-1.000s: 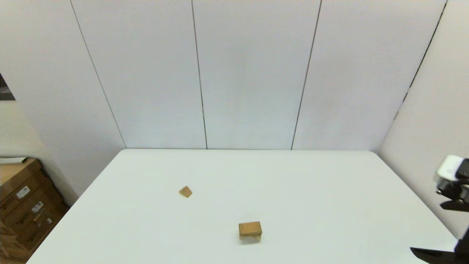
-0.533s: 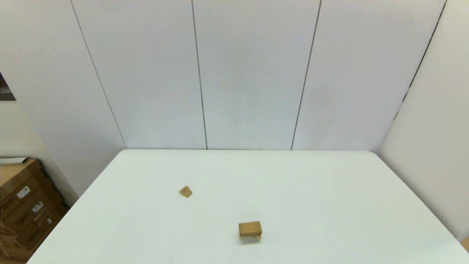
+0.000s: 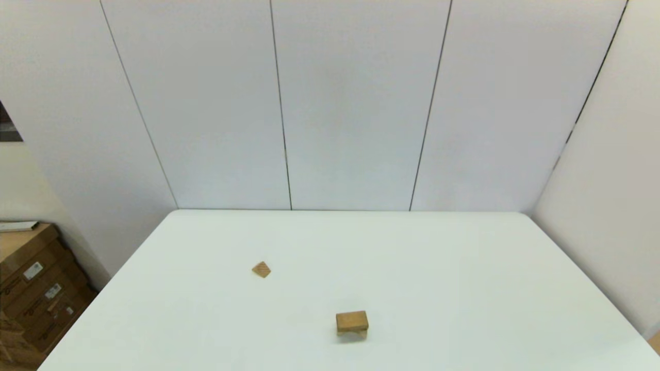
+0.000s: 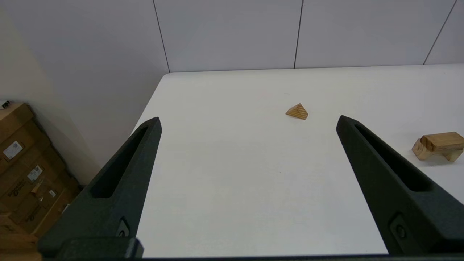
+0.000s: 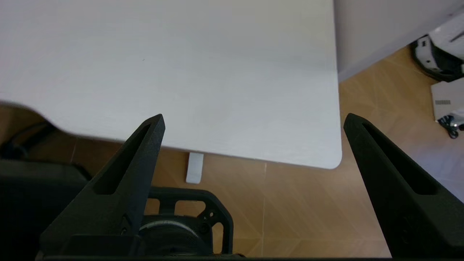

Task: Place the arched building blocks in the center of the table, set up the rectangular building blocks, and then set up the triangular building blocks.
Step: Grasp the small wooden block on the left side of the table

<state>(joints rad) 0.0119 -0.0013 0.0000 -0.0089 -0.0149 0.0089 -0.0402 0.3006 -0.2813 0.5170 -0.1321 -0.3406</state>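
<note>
Near the front middle of the white table [image 3: 438, 268] the arched block [image 3: 352, 334] rests with the flat rectangular slab [image 3: 352, 320] lying on top of it. The left wrist view shows the same pair: the arched block [image 4: 421, 149] under the slab [image 4: 443, 141]. The small striped triangular wedge [image 3: 261, 269] lies alone to the left and farther back, also caught in the left wrist view [image 4: 297, 111]. My left gripper [image 4: 249, 119] hangs open and empty, well short of the wedge. My right gripper [image 5: 254, 116] is open and empty above the table's near right corner [image 5: 326, 159]. Neither arm shows in the head view.
Stacked cardboard boxes [image 3: 31, 288] stand on the floor beside the table's left side. White wall panels [image 3: 350, 103] close off the back and right. Beyond the near right corner are wooden floor, my dark base [image 5: 174, 224] and a white machine [image 5: 442, 54].
One second ago my right arm showed at the head view's right edge; it has since drawn back out of that view. The blocks have not moved.
</note>
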